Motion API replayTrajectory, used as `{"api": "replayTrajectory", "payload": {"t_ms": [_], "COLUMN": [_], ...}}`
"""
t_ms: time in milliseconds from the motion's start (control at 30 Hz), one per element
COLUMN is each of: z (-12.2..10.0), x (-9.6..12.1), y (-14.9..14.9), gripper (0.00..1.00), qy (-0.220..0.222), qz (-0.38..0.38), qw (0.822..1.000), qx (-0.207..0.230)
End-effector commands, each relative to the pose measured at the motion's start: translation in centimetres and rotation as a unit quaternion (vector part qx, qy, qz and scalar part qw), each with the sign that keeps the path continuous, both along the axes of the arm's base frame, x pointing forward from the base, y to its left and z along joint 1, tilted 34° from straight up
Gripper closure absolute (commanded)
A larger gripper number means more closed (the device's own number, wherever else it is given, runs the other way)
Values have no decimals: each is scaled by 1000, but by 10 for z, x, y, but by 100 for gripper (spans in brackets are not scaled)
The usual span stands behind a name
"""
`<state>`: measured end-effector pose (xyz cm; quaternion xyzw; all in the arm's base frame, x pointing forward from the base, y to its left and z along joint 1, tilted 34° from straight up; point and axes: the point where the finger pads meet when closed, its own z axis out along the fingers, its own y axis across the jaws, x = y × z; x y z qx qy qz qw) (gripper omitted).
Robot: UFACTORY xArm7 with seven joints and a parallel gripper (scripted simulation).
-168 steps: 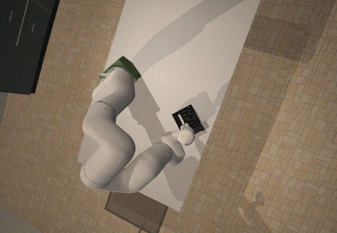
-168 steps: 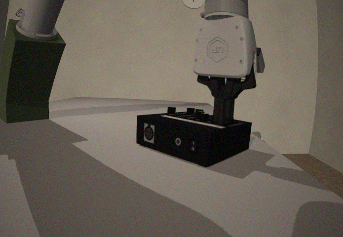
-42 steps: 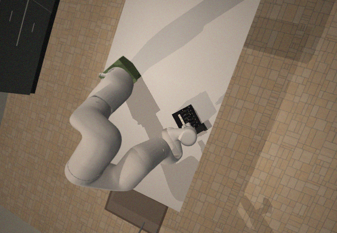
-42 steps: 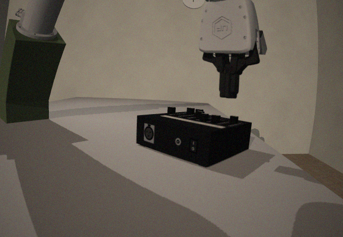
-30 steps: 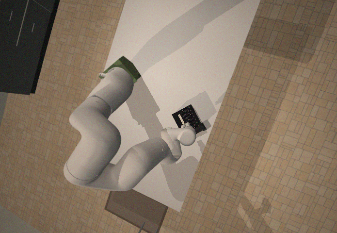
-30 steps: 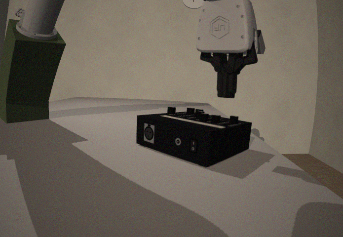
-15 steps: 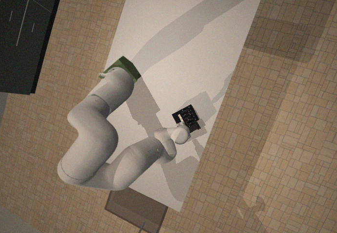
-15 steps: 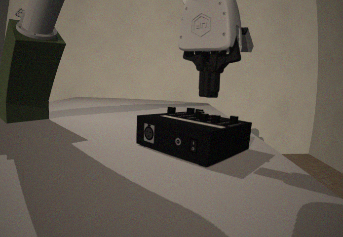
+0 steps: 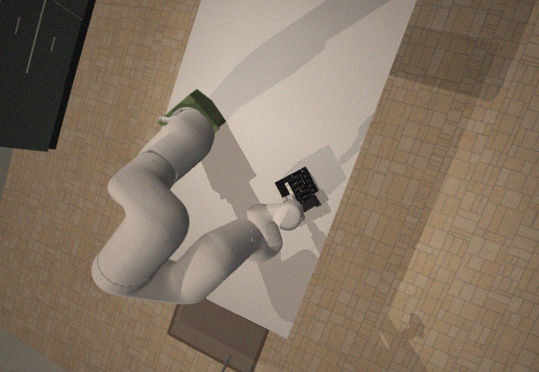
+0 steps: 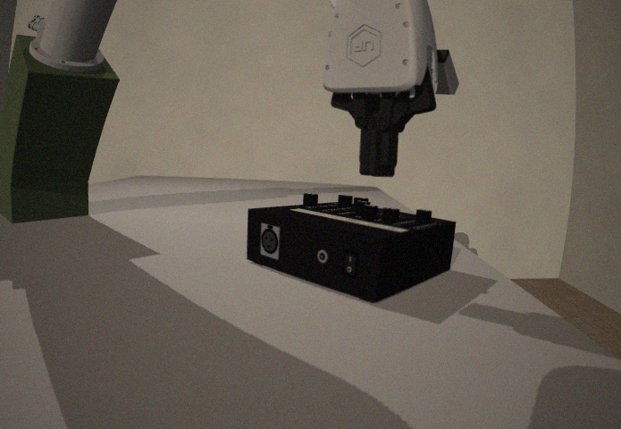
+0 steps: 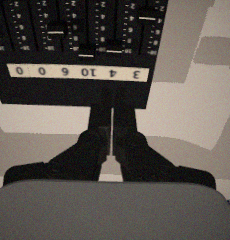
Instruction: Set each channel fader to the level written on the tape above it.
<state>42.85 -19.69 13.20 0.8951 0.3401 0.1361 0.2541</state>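
Observation:
The black lighting desk (image 10: 350,243) stands on its feet near the table's right edge; it also shows in the overhead view (image 9: 298,188). In the wrist view the desk (image 11: 80,45) fills the top, with a white tape strip (image 11: 77,72) of written numbers along its near edge. Fader caps stand at different heights: one (image 11: 147,17) far up at the right, two (image 11: 114,50) (image 11: 86,50) near the tape, one (image 11: 55,31) in between. My gripper (image 10: 377,169) is shut and empty, hanging above the desk's top, clear of the caps. Its fingertips sit over the desk's near edge.
The arm's green base block (image 10: 50,131) stands at the far left of the table. The table edge and wooden floor (image 10: 589,313) lie close to the right of the desk. A socket and a switch (image 10: 349,264) are on the desk's side face.

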Motion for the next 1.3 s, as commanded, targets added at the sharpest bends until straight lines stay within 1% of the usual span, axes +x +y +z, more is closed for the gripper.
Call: {"api": "replayTrajectory", "payload": {"t_ms": [0,900,1267], "z": [1,-1,-7], "x": [1,2,4], "y": [0,-1,-3], "gripper": [100,100,100], "qy": [-1,-1,-2], "qz": [0,0,0], "qw": [1000,1000,1000], "qx": [-1,-1,-1]}}
